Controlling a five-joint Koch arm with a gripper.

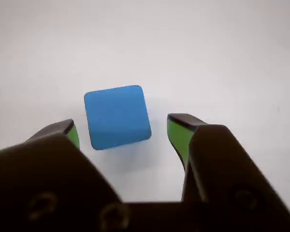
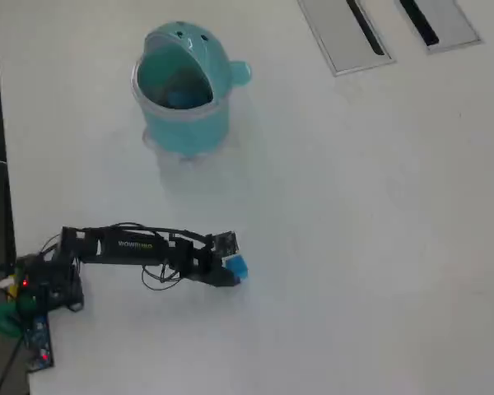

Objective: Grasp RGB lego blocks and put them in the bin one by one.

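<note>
A bright blue lego block (image 1: 117, 116) lies on the white table, just ahead of my gripper (image 1: 123, 129), whose black jaws with green pads stand open on either side of it, not touching. In the overhead view the blue block (image 2: 239, 266) sits at the tip of my gripper (image 2: 230, 265), low and left of centre. The teal bin (image 2: 181, 86) with its domed hood stands upright at the upper left, well away from the arm. Red and yellow-green blocks are not in view.
Two grey slotted panels (image 2: 346, 33) lie in the table top at the upper right. The arm's base (image 2: 41, 288) with wires sits at the table's left edge (image 2: 4, 164). White table surface stretches to the right.
</note>
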